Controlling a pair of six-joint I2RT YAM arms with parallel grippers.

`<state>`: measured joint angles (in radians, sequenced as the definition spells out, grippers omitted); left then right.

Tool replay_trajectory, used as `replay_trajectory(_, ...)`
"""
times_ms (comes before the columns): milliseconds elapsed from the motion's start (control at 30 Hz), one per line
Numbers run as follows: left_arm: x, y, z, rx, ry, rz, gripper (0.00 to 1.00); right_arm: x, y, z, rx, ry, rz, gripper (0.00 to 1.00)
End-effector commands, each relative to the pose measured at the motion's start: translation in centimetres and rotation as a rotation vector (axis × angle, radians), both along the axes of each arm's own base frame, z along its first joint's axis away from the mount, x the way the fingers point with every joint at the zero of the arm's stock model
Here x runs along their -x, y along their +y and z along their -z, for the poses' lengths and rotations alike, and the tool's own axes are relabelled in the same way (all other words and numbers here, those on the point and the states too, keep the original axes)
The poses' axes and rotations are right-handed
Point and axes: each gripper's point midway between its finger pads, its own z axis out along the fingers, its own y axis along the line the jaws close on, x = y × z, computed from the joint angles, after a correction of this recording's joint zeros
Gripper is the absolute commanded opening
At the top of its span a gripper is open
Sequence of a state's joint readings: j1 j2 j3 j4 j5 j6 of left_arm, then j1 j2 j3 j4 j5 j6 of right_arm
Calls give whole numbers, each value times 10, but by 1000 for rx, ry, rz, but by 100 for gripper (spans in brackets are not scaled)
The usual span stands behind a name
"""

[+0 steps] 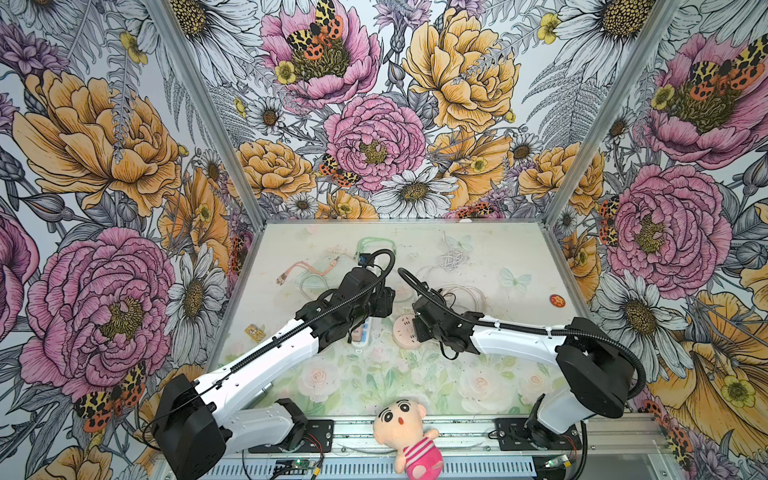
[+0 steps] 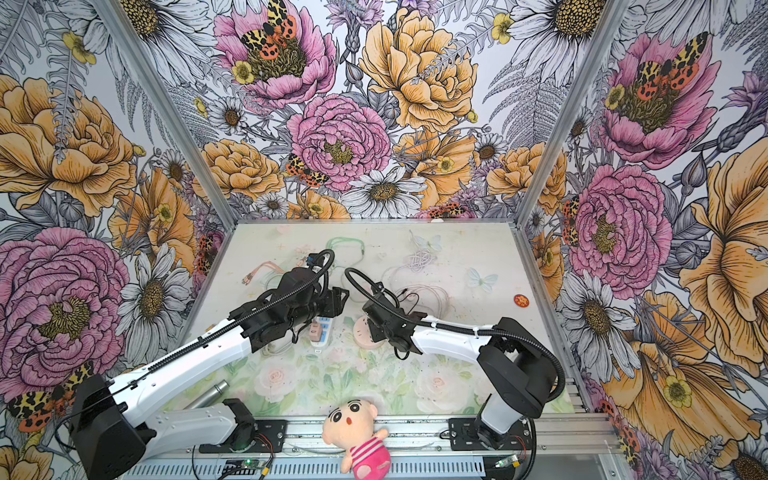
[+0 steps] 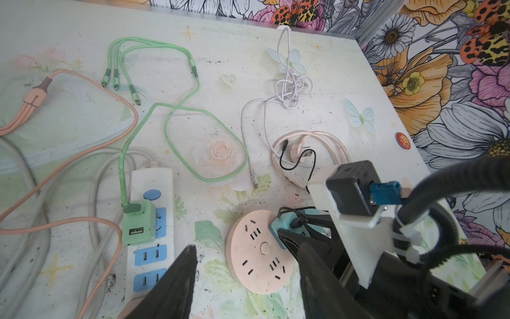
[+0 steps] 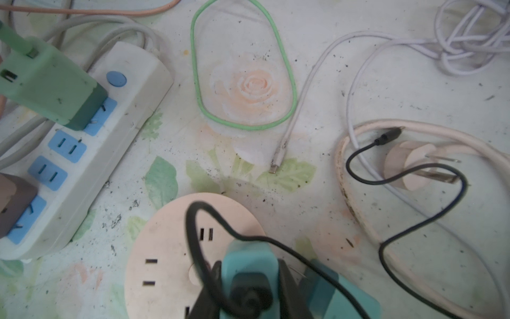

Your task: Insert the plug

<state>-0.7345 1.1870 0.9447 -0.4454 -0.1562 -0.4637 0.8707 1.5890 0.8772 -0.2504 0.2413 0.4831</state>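
The plug point(image 4: 248, 262) is a teal block with a black cable point(image 4: 408, 229) coming out of it. My right gripper point(image 4: 248, 287) is shut on its two sides. It rests at the rim of the round pink socket disc point(image 4: 160, 248), and its prongs are hidden. In the left wrist view the plug point(image 3: 284, 221) sits at the far edge of the disc point(image 3: 256, 276). My left gripper point(image 3: 247, 247) hangs open above the disc, holding nothing. In both top views the disc point(image 1: 403, 332) point(image 2: 365, 332) lies between the two wrists.
A white power strip point(image 3: 150, 179) with a green charger point(image 3: 138, 221) plugged in lies beside the disc. Green point(image 3: 220, 129), pink point(image 3: 91, 91) and white point(image 3: 289, 91) cables and a beige cord with its plug point(image 4: 408, 165) lie behind. A plush doll point(image 1: 409, 436) sits at the front edge.
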Motion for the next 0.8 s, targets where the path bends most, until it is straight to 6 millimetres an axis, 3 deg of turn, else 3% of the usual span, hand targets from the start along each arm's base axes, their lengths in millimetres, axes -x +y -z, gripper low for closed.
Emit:
replay_trajectory(0,-3,-3,-11,21,-17,14,61,68,-57,65,285,312,-96,0)
replay_trajectory(100,-3,-4,-8,21,-9,16,61,71,-54,71,310,318,-110,4)
replay_trajectory(200,-3,-5,-4,14,-1,19,61,73,-53,76,331,318,-112,28)
replay_trajectory(267,-4,-5,-3,11,2,19,61,73,-51,73,324,309,-115,34)
replay_trajectory(500,-3,-6,-5,16,-2,20,61,64,-43,41,255,228,-114,43)
replay_trajectory(767,2,-7,-2,19,8,29,61,66,-33,6,142,174,-140,47)
